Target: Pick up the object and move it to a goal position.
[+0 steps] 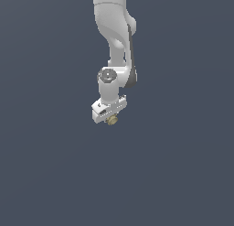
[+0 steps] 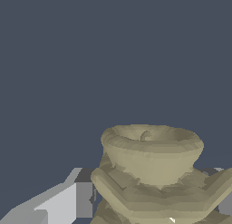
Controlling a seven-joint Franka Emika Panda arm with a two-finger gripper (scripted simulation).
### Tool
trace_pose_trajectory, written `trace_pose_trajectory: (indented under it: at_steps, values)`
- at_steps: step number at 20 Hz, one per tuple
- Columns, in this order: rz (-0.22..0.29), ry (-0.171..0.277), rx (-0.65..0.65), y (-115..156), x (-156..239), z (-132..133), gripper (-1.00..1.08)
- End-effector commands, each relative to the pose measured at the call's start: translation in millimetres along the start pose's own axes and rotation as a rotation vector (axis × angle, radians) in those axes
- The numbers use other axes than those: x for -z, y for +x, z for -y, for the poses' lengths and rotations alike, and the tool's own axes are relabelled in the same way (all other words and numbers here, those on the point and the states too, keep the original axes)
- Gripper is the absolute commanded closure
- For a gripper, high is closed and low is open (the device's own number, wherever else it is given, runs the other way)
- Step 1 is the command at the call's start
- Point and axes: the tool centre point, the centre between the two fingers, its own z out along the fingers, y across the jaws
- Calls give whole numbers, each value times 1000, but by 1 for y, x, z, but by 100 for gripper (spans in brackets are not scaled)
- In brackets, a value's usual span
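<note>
The object (image 1: 111, 120) is a tiny tan, brass-coloured ridged piece sitting right under my white gripper block in the exterior view. My gripper (image 1: 111, 118) is shut on it. In the wrist view the object (image 2: 152, 168) fills the lower middle, with a cup-like rim and ridged sides. One grey-white finger (image 2: 68, 200) presses against its one side, and a sliver of the other finger (image 2: 225, 202) shows at the picture's edge. The arm hangs down from above and holds the object off the ground.
Only a flat dark grey-blue ground (image 1: 183, 174) surrounds the arm in both views. No other objects or markers show.
</note>
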Motion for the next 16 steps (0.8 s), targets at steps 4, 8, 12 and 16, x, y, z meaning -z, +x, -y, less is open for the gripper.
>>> trace_pose_trajectory:
  at_steps: [4,8,12,16]
  values:
    - [0,0,1,33,3,42,108]
    - [0,0,1,64,6,82,108]
    - [0,0,1,95,9,120,108]
    - [1,1,1,121,12,151,108]
